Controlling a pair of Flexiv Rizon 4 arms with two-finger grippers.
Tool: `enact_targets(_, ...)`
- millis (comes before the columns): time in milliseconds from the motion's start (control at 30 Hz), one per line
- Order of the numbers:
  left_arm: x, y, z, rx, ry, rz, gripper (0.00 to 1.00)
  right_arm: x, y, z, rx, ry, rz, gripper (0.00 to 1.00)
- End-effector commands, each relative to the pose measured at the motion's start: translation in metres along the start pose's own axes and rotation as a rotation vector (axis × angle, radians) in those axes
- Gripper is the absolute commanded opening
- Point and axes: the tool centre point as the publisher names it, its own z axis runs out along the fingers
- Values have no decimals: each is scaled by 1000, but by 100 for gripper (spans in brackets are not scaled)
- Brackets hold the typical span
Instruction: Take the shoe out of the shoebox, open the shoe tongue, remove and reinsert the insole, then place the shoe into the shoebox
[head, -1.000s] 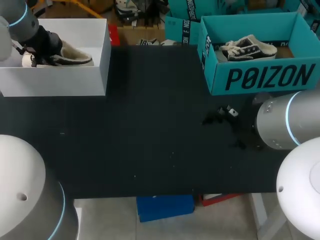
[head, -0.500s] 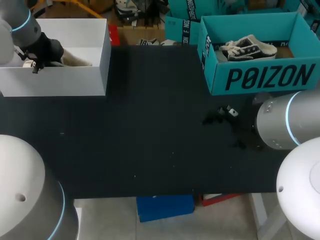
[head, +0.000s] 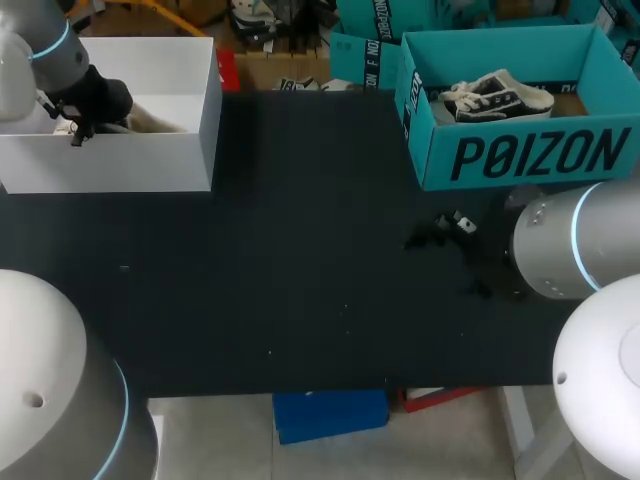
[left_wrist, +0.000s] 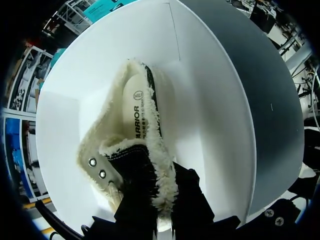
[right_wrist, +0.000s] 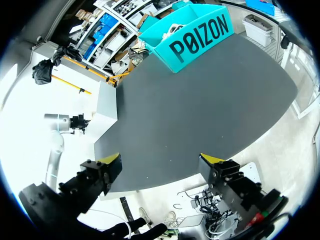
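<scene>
Left gripper (head: 85, 108), ten o'clock, apparently pinching the shoe (left_wrist: 137, 125) by its collar, has lowered it into the shoebox (head: 150, 165): final placement. Right gripper (right_wrist: 161, 162) spread.

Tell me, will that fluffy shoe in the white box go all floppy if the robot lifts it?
Probably only at the top: the shoe has a soft-looking fleecy collar, and the left gripper pinches it there, so that edge may bend. Its lower part holds a firm shape in the white box, so it likely won't fold. Fleece shouldn't be slippery.
</scene>
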Motion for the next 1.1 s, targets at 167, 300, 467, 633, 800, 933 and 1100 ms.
enact_targets(167, -9, 3, -6, 13, 30, -28, 100, 3, -5, 6, -18, -2, 5, 100)
enact_targets(300, -13, 1, -13, 21, 32, -37, 100, 3, -5, 6, -18, -2, 5, 100)
enact_targets(467, -19, -5, -27, 18, 57, -36, 100, 3, -5, 6, -18, -2, 5, 100)
enact_targets(633, -20, -14, -44, 7, 99, -39, 100, 3, -5, 6, -18, -2, 5, 100)
enact_targets(800, -21, -29, -62, -4, 116, -34, 100, 3, -5, 6, -18, -2, 5, 100)
enact_targets(933, -20, -44, -79, -13, 118, -29, 100, 3, -5, 6, -18, -2, 5, 100)
enact_targets(1100, -16, -61, -102, -42, 120, -34, 100, 3, -5, 6, -18, -2, 5, 100)
